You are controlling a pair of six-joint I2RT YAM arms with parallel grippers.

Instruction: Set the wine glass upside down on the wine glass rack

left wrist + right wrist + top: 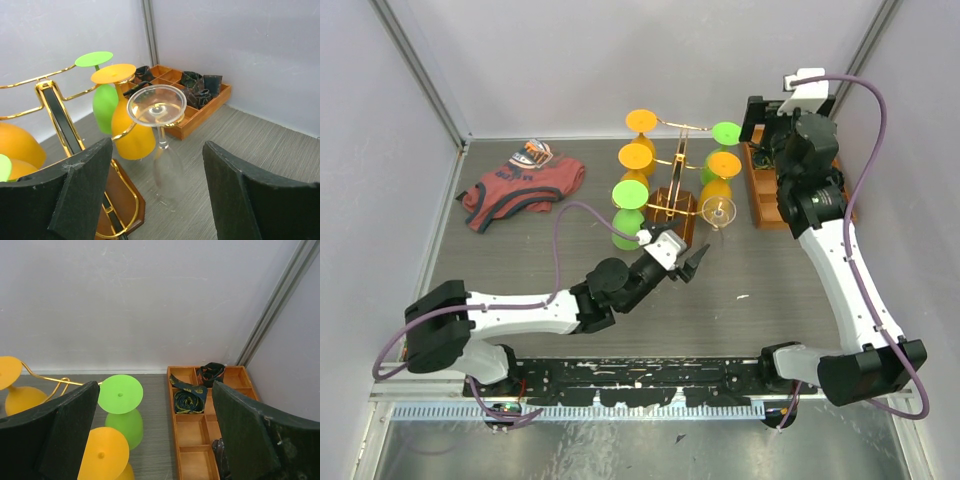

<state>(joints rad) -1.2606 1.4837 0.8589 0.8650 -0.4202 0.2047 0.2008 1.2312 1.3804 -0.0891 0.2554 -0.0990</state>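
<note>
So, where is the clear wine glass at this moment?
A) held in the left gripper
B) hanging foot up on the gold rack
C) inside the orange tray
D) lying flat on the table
B: the clear wine glass hangs bowl down from an arm of the gold rack, and the left gripper stands open, apart from it.

Grey table (770, 290) bears wine glass rack (672, 208), orange tray (759, 200), and crumpled red shirt (520, 185).
</note>
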